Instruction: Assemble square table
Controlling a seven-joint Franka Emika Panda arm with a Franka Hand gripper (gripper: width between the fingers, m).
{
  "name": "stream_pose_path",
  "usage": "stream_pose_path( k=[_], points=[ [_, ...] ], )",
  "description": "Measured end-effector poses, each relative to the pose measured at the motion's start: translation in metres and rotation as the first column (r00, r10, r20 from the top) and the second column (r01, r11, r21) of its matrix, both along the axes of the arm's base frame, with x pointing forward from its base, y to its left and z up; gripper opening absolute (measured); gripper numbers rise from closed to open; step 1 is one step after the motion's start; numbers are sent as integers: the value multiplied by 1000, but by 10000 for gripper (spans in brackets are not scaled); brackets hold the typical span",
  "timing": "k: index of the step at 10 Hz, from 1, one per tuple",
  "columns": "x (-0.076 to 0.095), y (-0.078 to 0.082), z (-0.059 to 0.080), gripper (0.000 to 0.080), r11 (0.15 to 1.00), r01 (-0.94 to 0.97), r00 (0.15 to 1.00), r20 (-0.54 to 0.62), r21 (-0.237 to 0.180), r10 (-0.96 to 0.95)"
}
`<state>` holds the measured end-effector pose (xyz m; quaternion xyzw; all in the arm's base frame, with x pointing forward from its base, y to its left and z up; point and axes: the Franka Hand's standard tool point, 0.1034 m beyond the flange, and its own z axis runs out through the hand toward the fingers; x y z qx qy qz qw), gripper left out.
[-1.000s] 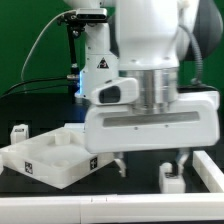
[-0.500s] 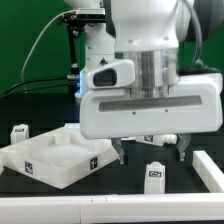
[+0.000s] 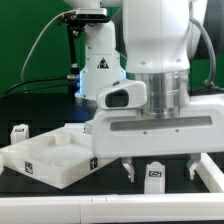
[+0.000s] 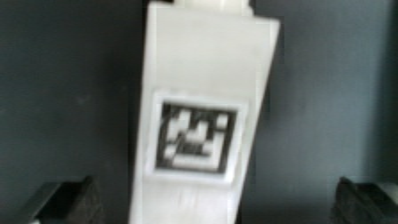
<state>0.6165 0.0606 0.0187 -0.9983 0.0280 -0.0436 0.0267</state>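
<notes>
The gripper point(image 3: 160, 168) is held wide open astride a leg point(image 3: 155, 178), with nothing grasped. The leg is seen only slightly off-centre between the jaws, with room on both sides.

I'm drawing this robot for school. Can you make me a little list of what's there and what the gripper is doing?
gripper: open, low over the table
fingers: one on each side of the leg, not touching it
leg: white block with a black-and-white tag, not gripped
panel: white square with a raised rim, lying at the exterior view's left
second leg: far at the exterior view's left, beyond the panel
</notes>
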Motion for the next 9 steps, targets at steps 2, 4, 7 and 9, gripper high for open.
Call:
stream_pose_path(
  k=[2, 4, 7, 9],
  points=[
    [-2, 1, -3, 649, 1000, -3, 1000, 6, -3, 3],
    [-3, 1, -3, 384, 1000, -3, 1000, 5, -3, 3],
    [-8, -7, 3, 282, 1000, 9, 1000, 3, -6, -9],
    [-31, -35, 37, 282, 999, -34, 999, 2, -14, 34]
  ],
)
